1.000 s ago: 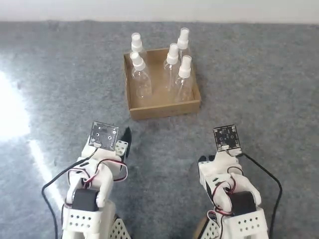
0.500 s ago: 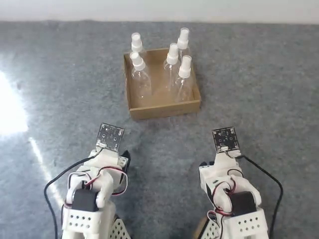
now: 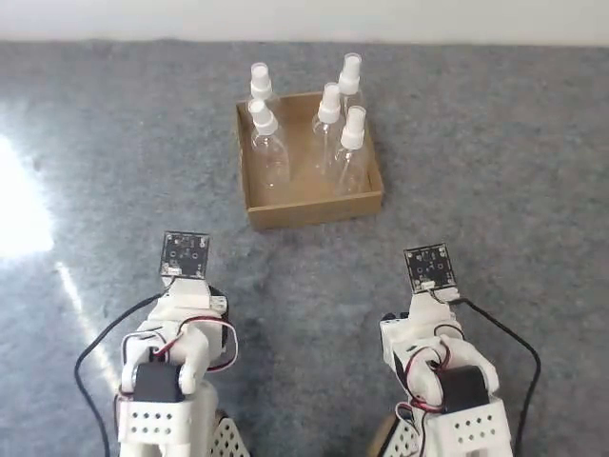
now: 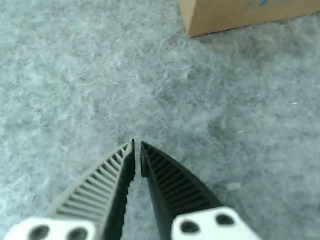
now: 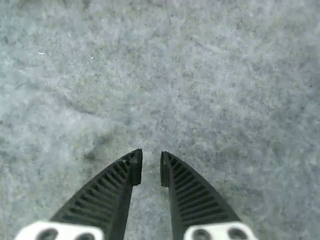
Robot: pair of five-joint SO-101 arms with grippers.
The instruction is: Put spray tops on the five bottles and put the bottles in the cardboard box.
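Cardboard box (image 3: 314, 209), bottles (image 3: 271, 157) capped, well ahead between both arms; left claw (image 4: 137, 146) pressed together, right claw (image 5: 150, 160) barely spread.

L gripper (image 4: 137, 146) closed, R gripper (image 5: 150, 167) ajar

Matt cardboard box (image 3: 314, 208), clear bottles (image 3: 271, 157), fuzzy carpet (image 3: 114, 143)
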